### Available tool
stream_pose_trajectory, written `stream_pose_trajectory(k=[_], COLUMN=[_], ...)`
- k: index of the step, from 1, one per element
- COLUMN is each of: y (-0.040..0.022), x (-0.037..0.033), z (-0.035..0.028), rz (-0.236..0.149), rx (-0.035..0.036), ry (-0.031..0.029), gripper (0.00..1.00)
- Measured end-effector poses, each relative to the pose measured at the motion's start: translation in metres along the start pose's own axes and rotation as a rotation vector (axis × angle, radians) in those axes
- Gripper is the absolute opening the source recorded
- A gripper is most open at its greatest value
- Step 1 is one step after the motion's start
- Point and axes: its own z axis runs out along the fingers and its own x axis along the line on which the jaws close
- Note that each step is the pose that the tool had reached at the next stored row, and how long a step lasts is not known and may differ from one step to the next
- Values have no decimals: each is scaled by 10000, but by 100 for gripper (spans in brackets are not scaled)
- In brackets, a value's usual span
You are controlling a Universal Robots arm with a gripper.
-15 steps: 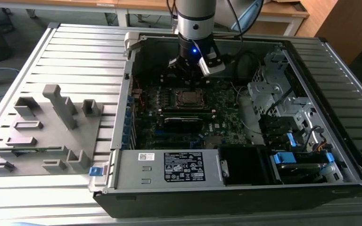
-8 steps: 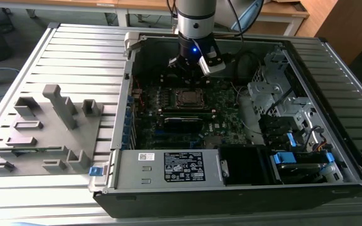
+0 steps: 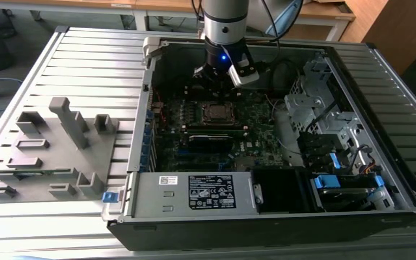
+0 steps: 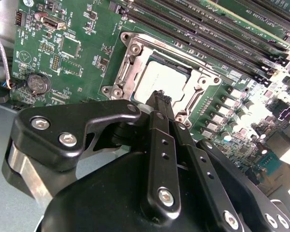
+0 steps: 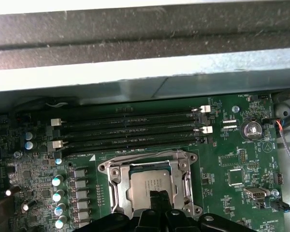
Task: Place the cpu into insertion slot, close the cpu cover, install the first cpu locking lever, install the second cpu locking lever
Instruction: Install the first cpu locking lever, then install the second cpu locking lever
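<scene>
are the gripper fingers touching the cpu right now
Cannot tell. In both wrist views the closed gripper overlaps the cpu seated under its cover, hiding any contact or gap.

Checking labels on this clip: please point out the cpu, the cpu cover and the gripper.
cpu (image 5: pixel 147 182): first wrist view, middle of its metallic top.
cpu cover (image 5: pixel 117 186): first wrist view, one side bar of the silver frame, lying flat around the chip.
gripper (image 4: pixel 160 96): second wrist view, fingertips, over the chip's edge.

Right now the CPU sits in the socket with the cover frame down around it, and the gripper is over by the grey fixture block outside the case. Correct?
Not quite. In the exterior view the gripper is inside the case, just above the insertion slot. The cpu and cpu cover are as you say.
</scene>
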Motion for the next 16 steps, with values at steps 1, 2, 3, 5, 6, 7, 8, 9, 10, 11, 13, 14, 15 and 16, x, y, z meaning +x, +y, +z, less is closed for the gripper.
stream_pose_trajectory(k=[1,2,3,5,6,7,8,9,10,11,13,14,15,16], y=[0,0,-1,-1,-1,-1,-1,0,0,0,-1,-1,-1,-1], x=[0,4,8,8,7,7,7,6,6,6,6,6,6,6], z=[1,47,92,91,86,81,77,74,74,74,72,72,72,68], rz=[0,0,0,0,0,0,0,0,-1,-1,-1,0,-1,-1], rx=[0,-1,-1,-3,-1,0,0,3,3,3,6,6,6,10], ry=[0,-1,-1,-2,-1,0,-1,-2,-3,-3,-2,-2,-2,0], gripper=[10,10,10,10,10,10,10,10,10,10,10,10,10,10])
